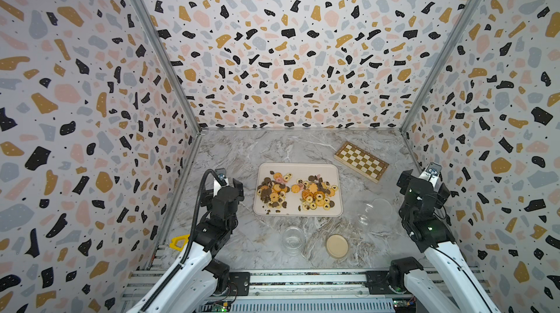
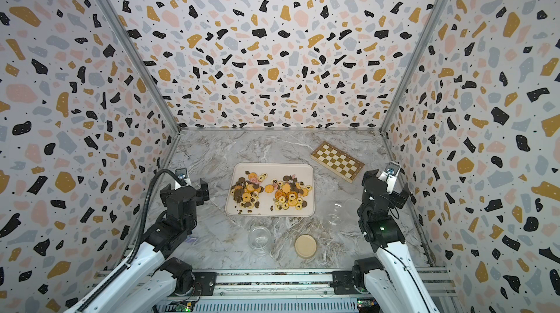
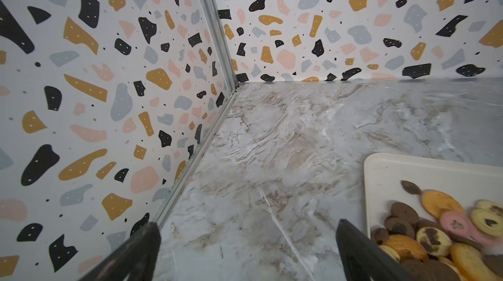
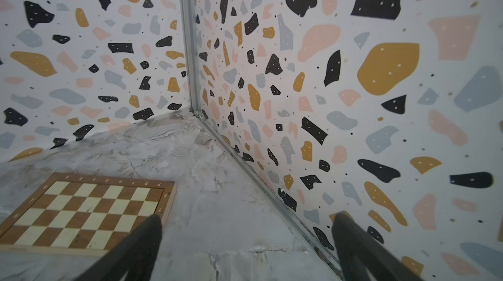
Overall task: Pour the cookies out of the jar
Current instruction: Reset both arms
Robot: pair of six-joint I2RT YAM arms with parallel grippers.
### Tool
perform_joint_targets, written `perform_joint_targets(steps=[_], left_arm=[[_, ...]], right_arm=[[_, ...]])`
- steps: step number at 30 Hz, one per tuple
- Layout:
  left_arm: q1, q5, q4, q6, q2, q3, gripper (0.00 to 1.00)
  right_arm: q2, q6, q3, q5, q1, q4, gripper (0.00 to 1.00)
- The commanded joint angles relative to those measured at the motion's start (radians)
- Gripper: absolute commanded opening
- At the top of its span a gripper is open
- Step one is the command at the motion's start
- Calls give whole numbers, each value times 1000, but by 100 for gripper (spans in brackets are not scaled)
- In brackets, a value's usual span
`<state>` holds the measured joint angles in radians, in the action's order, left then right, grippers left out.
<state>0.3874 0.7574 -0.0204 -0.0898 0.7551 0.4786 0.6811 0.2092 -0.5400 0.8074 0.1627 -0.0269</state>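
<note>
Top views both showed me the whole marble table [image 1: 242,157]. I counted one cream tray [image 1: 298,166] near the middle. The cookies [image 1: 274,192] lay on it in two heaps, one on the left half and one on the right half, too many to count one by one. I counted two clear jars. The upright jar [image 1: 293,240] stood empty in front of the tray. The second jar [image 1: 364,215], nearer to my right arm, seemed to lie on its side. There was one beige lid [image 1: 337,245], flat on the table beside the upright jar. One chessboard [image 1: 361,161] lay behind the tray, to the right.

All the views showed my pincers. In the left wrist view my left pincer [image 3: 247,238] had its fingers wide apart and held nothing, over bare marble just beside a corner of the tray. This view gave the dark centres and one pink cookie [image 3: 457,225] clearly, where the top views gave only small spots. In the right wrist view my right pincer [image 4: 246,233] was spread wide too and empty. It pointed toward the far right corner of the walls, with the chessboard near. This view alone showed the small signs along the board's border.
</note>
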Motion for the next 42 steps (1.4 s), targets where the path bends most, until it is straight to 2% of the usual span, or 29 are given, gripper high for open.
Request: perform_joint_targets(steps=[1,3,6,8,11,14,16,18,19,22,25,26,29,31,32,33,35,37,38,42], left_arm=[[-44,4,232,61,40,-39,99],[-81,-34,271,43,66,-76,99],[-151,-102,377,7,117,-161,99],[-204,-169,452,1,169,-187,99],[-255,-207,557,-29,261,-176,99],[-286,-265,650,-29,371,-185,99],[-294,-289,716,-31,459,-187,99],[-301,-315,766,-23,541,-177,99],[-309,-352,784,-10,572,-166,99],[-340,-476,744,8,612,-123,99],[-355,-589,820,38,646,-150,99],[-355,-600,836,42,651,-158,99],[-355,-602,841,44,657,-158,99],[-355,-601,843,43,659,-157,99],[-355,-599,843,43,659,-156,99],[-355,-595,840,42,661,-155,99],[-351,-587,831,42,662,-150,99],[-343,-570,822,47,663,-144,99],[-341,-567,820,47,663,-144,99],[-341,-560,820,42,657,-146,99]], right_arm=[[0,166,67,-2,-42,163,100],[37,190,98,-9,-83,184,99],[79,146,179,6,-97,287,100],[96,199,218,28,-97,303,99],[121,292,309,25,-92,347,100],[192,226,378,50,-63,495,99],[269,211,396,25,-62,587,99],[347,161,397,-44,-61,715,99],[400,114,407,-105,-62,837,99],[525,27,410,-256,-77,1069,100],[648,-29,419,-449,-118,1247,99],[650,-46,390,-496,-118,1195,99],[716,-139,380,-667,-110,1242,99],[814,-156,443,-675,-107,1504,99],[793,-155,427,-677,-106,1453,99],[759,-142,391,-673,-107,1312,99],[797,-153,384,-636,-92,1347,99],[781,-148,349,-606,-82,1251,99],[795,-154,353,-594,-74,1283,99],[785,-157,345,-590,-66,1255,99]])
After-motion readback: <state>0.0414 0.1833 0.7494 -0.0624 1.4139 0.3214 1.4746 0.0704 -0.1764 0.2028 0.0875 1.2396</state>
